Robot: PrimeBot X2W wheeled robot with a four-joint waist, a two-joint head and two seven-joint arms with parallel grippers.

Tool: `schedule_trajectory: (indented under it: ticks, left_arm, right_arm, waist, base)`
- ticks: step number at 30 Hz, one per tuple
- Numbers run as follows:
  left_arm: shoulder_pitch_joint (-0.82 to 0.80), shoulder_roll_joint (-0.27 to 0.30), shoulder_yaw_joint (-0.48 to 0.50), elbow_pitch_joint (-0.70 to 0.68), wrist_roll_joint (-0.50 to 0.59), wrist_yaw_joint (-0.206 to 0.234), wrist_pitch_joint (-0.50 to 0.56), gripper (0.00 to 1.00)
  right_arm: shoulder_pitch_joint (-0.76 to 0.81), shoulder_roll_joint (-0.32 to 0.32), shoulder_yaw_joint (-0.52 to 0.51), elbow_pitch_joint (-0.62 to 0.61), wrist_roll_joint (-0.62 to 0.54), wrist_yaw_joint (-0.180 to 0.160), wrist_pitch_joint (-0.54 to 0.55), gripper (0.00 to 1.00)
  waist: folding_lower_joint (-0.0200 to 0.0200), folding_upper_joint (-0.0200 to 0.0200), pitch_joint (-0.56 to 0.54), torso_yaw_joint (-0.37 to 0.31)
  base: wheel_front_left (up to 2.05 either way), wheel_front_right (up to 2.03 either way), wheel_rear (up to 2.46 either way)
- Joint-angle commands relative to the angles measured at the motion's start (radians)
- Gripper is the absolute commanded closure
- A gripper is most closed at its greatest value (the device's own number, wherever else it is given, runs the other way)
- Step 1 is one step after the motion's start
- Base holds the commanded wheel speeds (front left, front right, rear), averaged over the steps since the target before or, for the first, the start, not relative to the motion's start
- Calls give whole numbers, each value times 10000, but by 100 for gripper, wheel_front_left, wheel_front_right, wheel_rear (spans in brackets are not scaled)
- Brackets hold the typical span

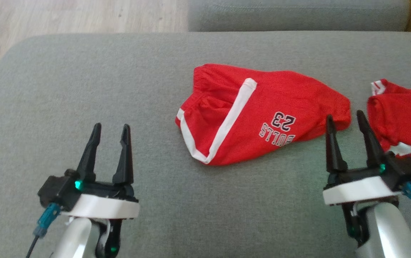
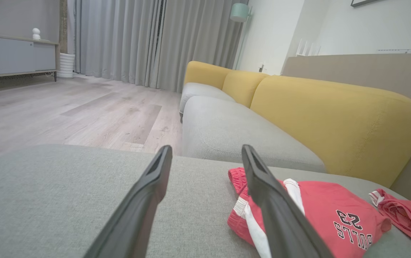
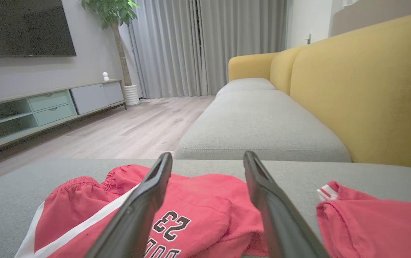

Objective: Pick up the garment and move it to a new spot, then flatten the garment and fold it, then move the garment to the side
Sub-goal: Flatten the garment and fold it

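Two pincers, both with fingers spread apart and nothing between them. The left pincer (image 1: pixel 111 126) hovers over bare fabric toward the near-left corner of the grey cushion (image 1: pixel 83 71), well apart from the garment. The right pincer (image 1: pixel 345 114) sits toward the right edge, fingertips just at the garment's right end. Whether they touch the cloth or hang above it can't be told.

The garment is a pair of red shorts (image 1: pixel 262 111) with a white side stripe and "BULLS 23" print. It lies rumpled a little right of the cushion's centre, gathered waistband toward the left.

Judgement: this reads as a ready stance before the first pick. The wide-open fingers suit pinching loose cloth, and the right arm is the closer one for the grab. The bare left half of the cushion looks like the obvious new spot.

Hard to make out:
- A second red garment (image 1: pixel 402 114) at the right edge is cut off by the frame, so its type is unclear.
- How the shorts' under layers lie is hidden.
- The arms cover parts of the cushion's near edge.
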Motion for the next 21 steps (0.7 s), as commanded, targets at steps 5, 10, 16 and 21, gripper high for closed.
schedule_trajectory:
  ticks: [5,10,16,21]
  left_arm:
    - [-606,-409,423,74,249,-338,-79,0]
    - [-782,-779,335,406,382,-561,-79,0]
    - [-951,-1014,202,630,444,-684,-79,0]
    - [-1145,-1142,38,784,403,-743,-80,0]
  right_arm:
    - [-1613,-29,762,546,-697,-9,1108,0]
    - [-3179,-65,961,2145,-816,-9,2708,0]
    - [-4618,-332,880,3635,-840,-9,3555,0]
    - [-5515,-683,912,4916,-804,-9,3945,0]
  waist:
    - [0,0,457,596]
    - [0,0,757,1231]
    - [0,0,1053,1826]
    - [0,0,1244,2251]
  base:
    - [0,0,0]
    - [0,0,0]
    - [0,0,0]
    - [0,0,0]
